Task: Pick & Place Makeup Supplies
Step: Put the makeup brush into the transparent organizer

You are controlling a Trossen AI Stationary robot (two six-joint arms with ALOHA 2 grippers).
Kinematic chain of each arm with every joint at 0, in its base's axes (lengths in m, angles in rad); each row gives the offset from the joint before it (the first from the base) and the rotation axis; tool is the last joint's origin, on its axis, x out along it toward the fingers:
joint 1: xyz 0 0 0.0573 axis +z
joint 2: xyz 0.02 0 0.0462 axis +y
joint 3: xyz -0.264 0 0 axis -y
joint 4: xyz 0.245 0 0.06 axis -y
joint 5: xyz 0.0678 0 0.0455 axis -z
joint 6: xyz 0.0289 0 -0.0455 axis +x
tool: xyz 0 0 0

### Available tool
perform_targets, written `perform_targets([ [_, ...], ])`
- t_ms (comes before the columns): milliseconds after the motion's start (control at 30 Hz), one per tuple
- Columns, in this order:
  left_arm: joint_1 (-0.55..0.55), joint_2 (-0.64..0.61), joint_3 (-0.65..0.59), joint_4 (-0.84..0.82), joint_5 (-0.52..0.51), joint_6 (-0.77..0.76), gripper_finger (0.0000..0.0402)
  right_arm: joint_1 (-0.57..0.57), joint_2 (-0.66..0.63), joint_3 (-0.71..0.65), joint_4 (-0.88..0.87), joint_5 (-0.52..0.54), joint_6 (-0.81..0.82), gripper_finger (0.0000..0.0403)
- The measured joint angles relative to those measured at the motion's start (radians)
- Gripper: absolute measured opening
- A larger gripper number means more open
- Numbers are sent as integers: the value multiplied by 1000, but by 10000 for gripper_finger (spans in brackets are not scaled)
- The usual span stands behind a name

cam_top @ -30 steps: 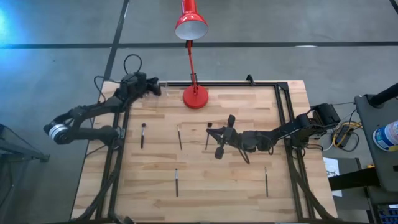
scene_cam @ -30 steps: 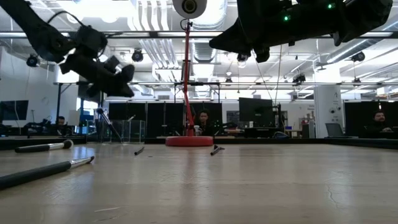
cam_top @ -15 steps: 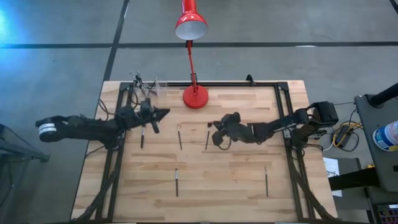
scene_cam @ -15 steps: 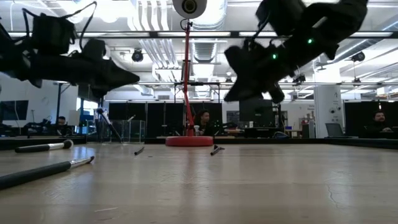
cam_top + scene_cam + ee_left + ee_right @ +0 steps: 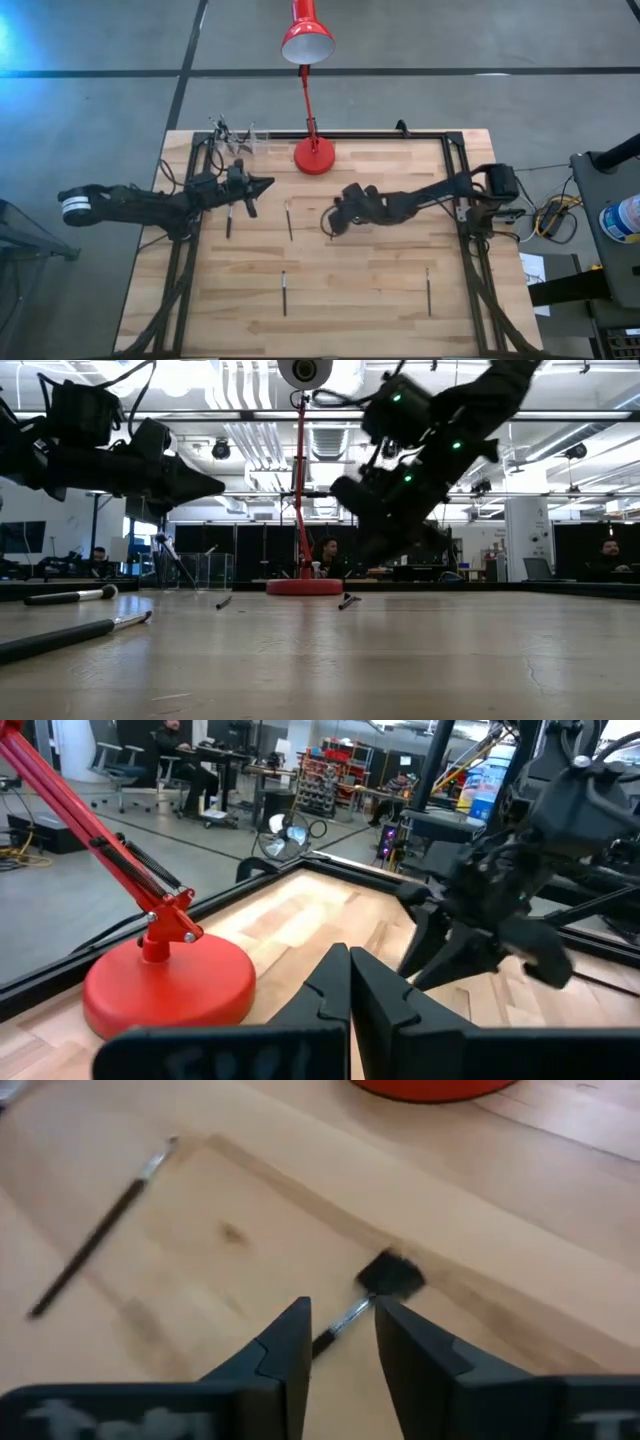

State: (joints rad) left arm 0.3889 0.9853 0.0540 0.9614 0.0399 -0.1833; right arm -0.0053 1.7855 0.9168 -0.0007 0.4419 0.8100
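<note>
Several thin dark makeup brushes lie flat on the wooden table [image 5: 390, 270]: one [image 5: 229, 215] below my left gripper, one [image 5: 289, 220] mid-table, and two near the near edge [image 5: 283, 292] [image 5: 428, 290]. My right gripper [image 5: 340, 1330] is open a little. It hovers over a brush with a black bristle head [image 5: 390, 1276], one finger on each side of its silvery ferrule. The low view shows this gripper [image 5: 365, 550] above the table. My left gripper [image 5: 347, 960] is shut and raised [image 5: 215, 485], pointing toward the right arm.
A red desk lamp stands on its round base [image 5: 314, 155] at the far edge. A clear holder [image 5: 243, 140] with sticks in it sits at the far left corner. A dark frame [image 5: 455, 170] borders the table. People sit in the room beyond.
My left gripper drew back from the clear holder at the far left corner toward the near edge, then held still. My right gripper tipped downward and came down over the black-headed brush.
</note>
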Motion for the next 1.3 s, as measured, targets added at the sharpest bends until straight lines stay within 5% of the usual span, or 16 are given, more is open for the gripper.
perform_targets([
  [667, 0, 14, -4, -14, -6, 1, 3, -19, 286, 356, -394, -15, 62, 101],
  [1300, 0, 14, -4, -120, -8, -21, 3, -18, 296, 371, -378, -19, -147, 15],
])
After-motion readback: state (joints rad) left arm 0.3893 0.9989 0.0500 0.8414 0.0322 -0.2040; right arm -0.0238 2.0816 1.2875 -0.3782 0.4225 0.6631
